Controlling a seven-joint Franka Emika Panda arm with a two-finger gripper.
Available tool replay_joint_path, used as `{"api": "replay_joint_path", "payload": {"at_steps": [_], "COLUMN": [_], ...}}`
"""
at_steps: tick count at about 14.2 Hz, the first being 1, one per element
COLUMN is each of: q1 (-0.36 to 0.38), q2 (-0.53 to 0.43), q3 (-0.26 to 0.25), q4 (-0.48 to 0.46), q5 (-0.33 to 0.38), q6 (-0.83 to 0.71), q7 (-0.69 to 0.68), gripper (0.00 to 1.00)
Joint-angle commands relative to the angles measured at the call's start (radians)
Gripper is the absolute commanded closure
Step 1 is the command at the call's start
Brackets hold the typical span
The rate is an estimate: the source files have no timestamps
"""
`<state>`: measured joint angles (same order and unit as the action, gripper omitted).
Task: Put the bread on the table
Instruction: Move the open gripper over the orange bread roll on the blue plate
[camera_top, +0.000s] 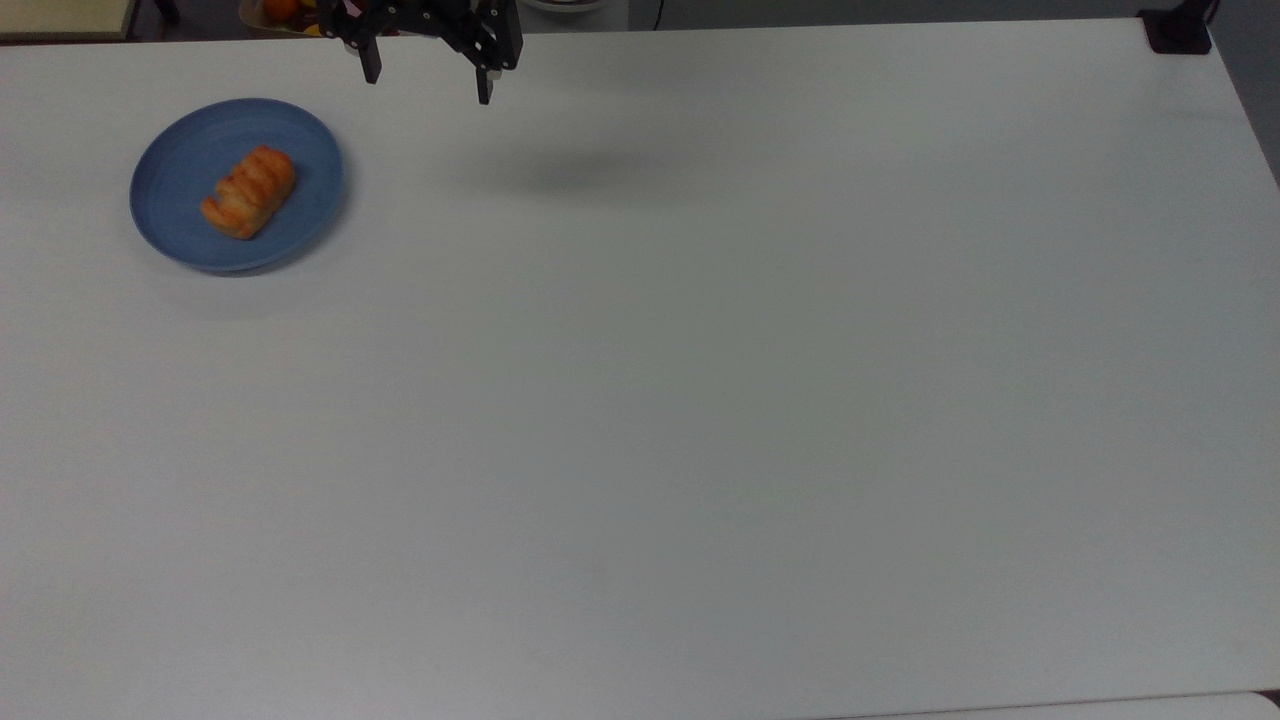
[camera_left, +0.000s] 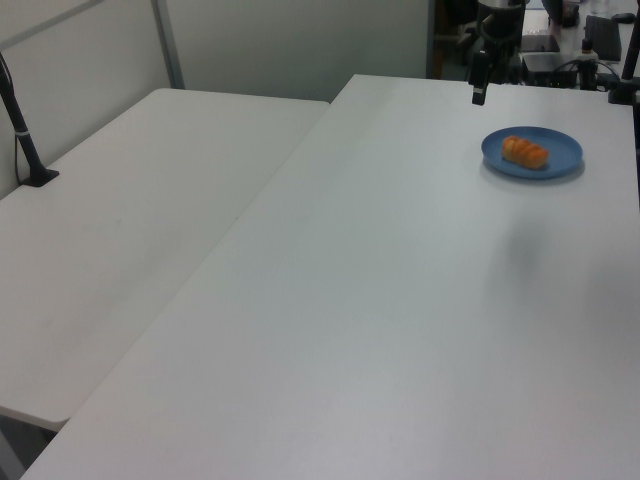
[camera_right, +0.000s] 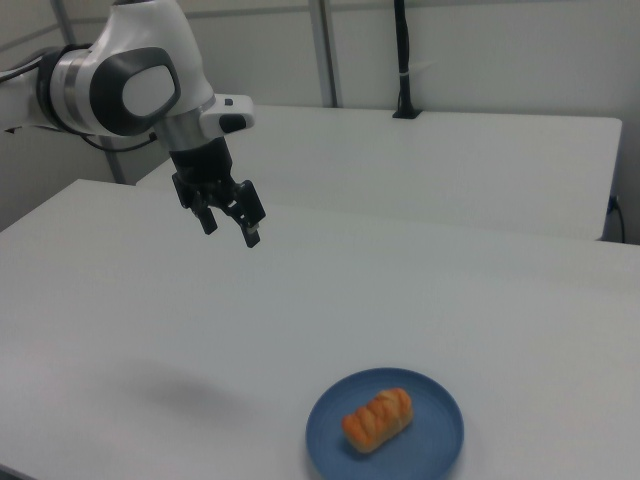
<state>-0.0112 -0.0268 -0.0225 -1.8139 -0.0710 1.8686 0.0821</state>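
So the gripper (camera_top: 428, 88) hangs in the air above the far edge of the desk (camera_top: 700, 420), its two slim black fingers (camera_right: 252, 235) spread wide apart with nothing between them. In the right view it (camera_right: 231, 227) sits at the end of a glossy white arm (camera_right: 130, 85) with rounded grey joint caps, tilted a little off vertical.

Off to the top view's left of the gripper, and lower in the top view, rests a round blue plate (camera_top: 175, 170), matte, shallow, with a gently raised rim. On it lies the bread (camera_top: 249, 192), a small oblong bun, golden-orange, its crust ridged with browned stripes running across the top. It lies at a slant near the plate's middle, well apart from the fingers. In the right view the bread (camera_right: 378, 420) and plate (camera_right: 435, 445) are nearer the camera than the gripper and to the right view's right of it; in the left view the bread (camera_left: 525, 152) on the plate (camera_left: 565, 150) is just below and to the left view's right of the gripper (camera_left: 480, 85).

The desk is a broad, smooth slab of plain white-grey, flat and bare-looking, with a soft blurred shadow (camera_top: 590, 175) on it to the top view's right of the gripper. A second white table (camera_left: 110, 230) stands alongside, with a black post (camera_left: 22, 125) clamped near its edge.
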Motion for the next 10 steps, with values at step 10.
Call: {"api": "replay_joint_path", "payload": {"at_steps": [10], "q1": [-0.015], "q2": [-0.022], "q3": [-0.019], "q4": [0.004], "q5": [0.008], "q6": [-0.048], "q7": [0.019], "gripper": [0.00]}}
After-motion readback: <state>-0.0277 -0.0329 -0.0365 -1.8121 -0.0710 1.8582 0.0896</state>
